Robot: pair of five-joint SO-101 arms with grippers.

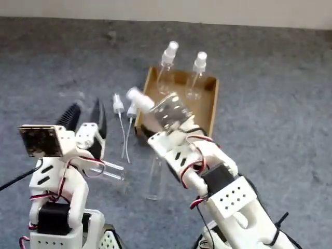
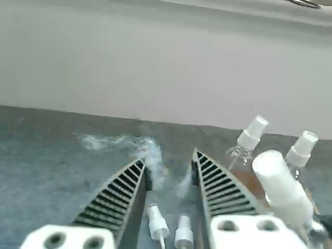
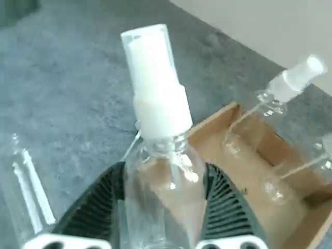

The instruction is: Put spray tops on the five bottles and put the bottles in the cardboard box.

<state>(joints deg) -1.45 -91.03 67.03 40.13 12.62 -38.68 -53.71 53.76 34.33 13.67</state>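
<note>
Right gripper (image 3: 165, 175) is clamped on a clear bottle (image 3: 158, 218), the black fingers (image 3: 104, 202) pressed against either side of its body. A white spray top (image 3: 155, 104) is already seated on that bottle's neck. The bottle is held up off the table (image 1: 270, 62), tilted, with its top pointed out past the left wall of the cardboard box (image 1: 205, 109). So it is carried at the box's near left side and not yet set down inside.

Over in the far part of the box, two capped bottles (image 1: 167, 70) are stood upright, side by side, each with a spray top fitted.

Now the left gripper (image 2: 168, 161): its jaws are partly open and nothing is held between them. It is poised above the grey surface, left of the box. Between it and the box, two loose spray tops (image 1: 118, 105) are laid on the table next to each other, thin tubes trailing toward the arms.

Two uncapped bottles (image 1: 106, 171) are also seen lying on their sides, one just beside the left arm, the other close against the right arm.
</note>
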